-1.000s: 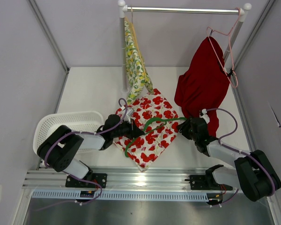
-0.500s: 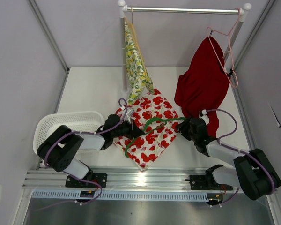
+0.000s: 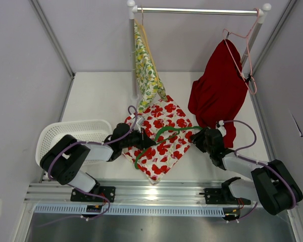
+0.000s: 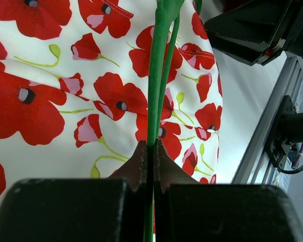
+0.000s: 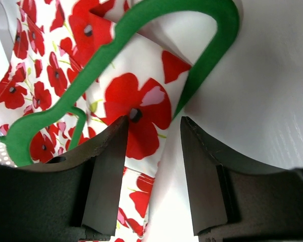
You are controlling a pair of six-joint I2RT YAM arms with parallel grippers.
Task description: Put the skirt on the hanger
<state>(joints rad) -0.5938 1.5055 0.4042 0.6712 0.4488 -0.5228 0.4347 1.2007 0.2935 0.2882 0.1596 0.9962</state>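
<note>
White table (image 3: 101,96) inside grey walls, with a metal rail (image 3: 197,10) across the far end. On the rail hung a lemon-print garment (image 3: 145,65) and a red garment (image 3: 217,85) on a pink hanger (image 3: 250,55); a white basket (image 3: 65,133) stood at the near left.

Item, the skirt (image 3: 164,113): white cloth printed with red poppies; we found it spread flat on the table, between the two arms and below the lemon-print garment.

Item, the green hanger (image 3: 166,132): it lay on top of the skirt, running from near left to right; its curved right end sat at the skirt's right corner. We could not tell whether any cloth had been passed through or clipped to it.

Item, left gripper (image 4: 150,148): its jaws were pinched tight on the thin green bar of the hanger, low over the cloth.

Item, right gripper (image 5: 154,131): its jaws stood apart and held nothing; a fold of the skirt's corner lay between them, just short of the hanger's curved end.

State of the work, as we judged it: hanger and skirt had been brought together and the hanger was secured at one end; the skirt was not yet hung on it. What was left: grip the corner, work the waist onto the hanger, and lift both clear of the table.
</note>
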